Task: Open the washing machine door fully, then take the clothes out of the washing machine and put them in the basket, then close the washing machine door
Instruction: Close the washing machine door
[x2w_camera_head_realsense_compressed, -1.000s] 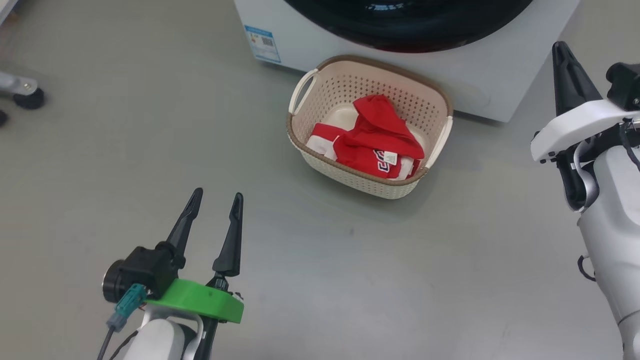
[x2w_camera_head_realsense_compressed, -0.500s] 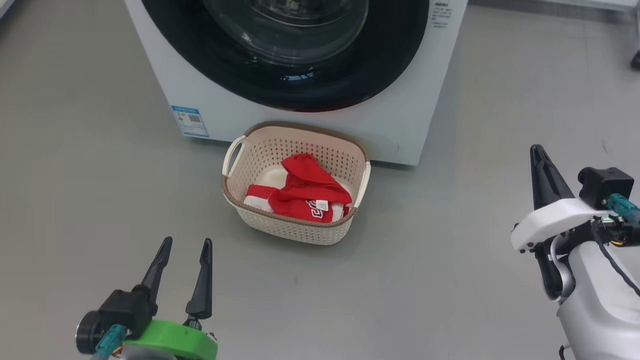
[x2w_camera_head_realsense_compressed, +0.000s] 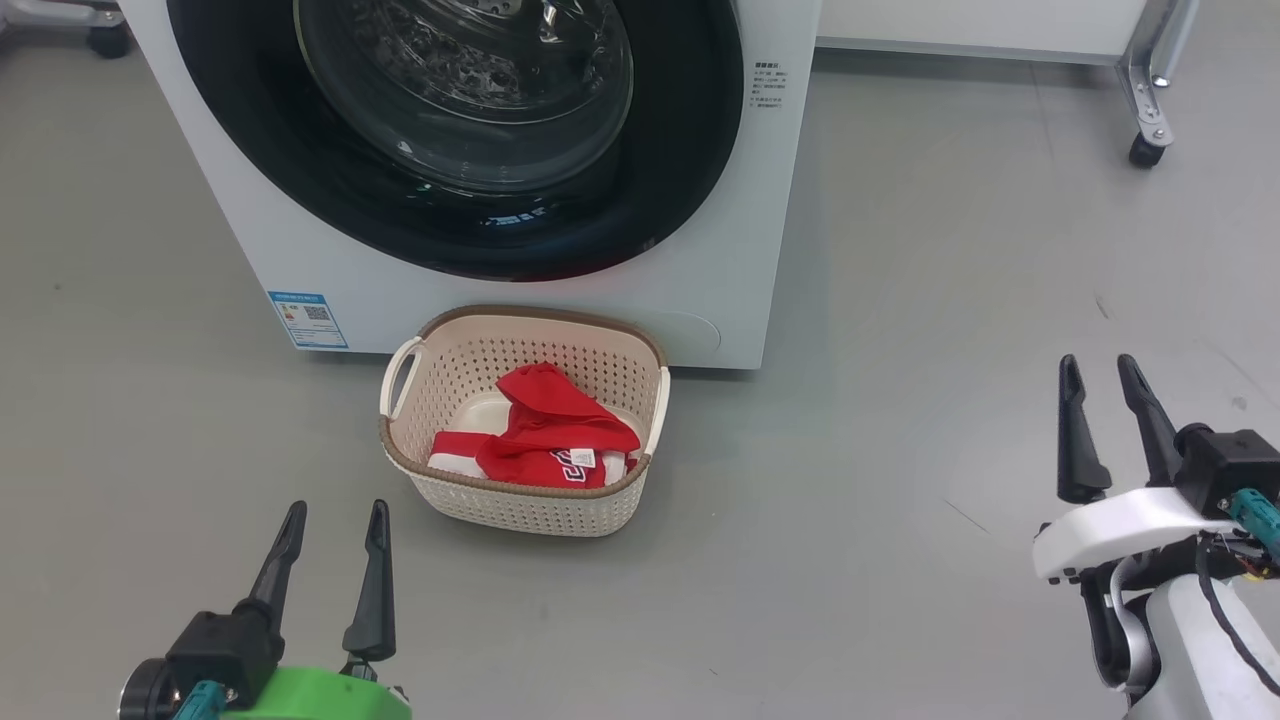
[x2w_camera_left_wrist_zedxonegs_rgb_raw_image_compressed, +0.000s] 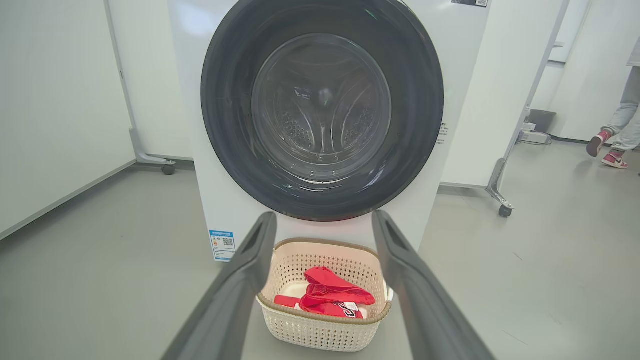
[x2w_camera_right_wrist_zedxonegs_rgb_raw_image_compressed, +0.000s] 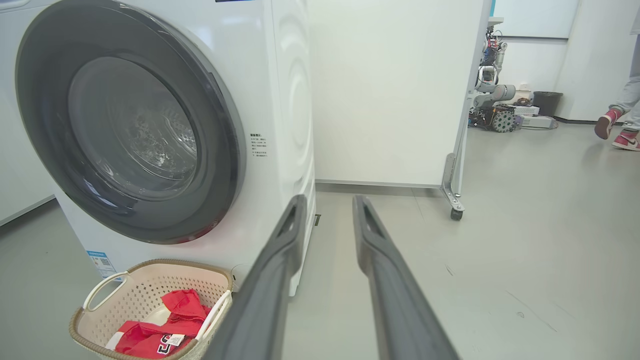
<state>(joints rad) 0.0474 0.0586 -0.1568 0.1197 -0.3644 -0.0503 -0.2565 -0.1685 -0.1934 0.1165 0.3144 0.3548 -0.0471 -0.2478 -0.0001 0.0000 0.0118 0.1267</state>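
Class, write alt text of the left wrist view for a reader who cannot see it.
A white washing machine, round black door shut, stands behind a cream basket holding red clothes. The left hand's two dark fingers, spread apart, frame the basket; a person's feet show far right.

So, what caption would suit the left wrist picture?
Open left gripper frames the closed washing machine door, red clothes lying in the basket before it.

smooth grey floor (x2w_camera_head_realsense_compressed: 950, 250), white partition panels (x2w_camera_right_wrist_zedxonegs_rgb_raw_image_compressed: 390, 90) on castors (x2w_camera_right_wrist_zedxonegs_rgb_raw_image_compressed: 455, 214)
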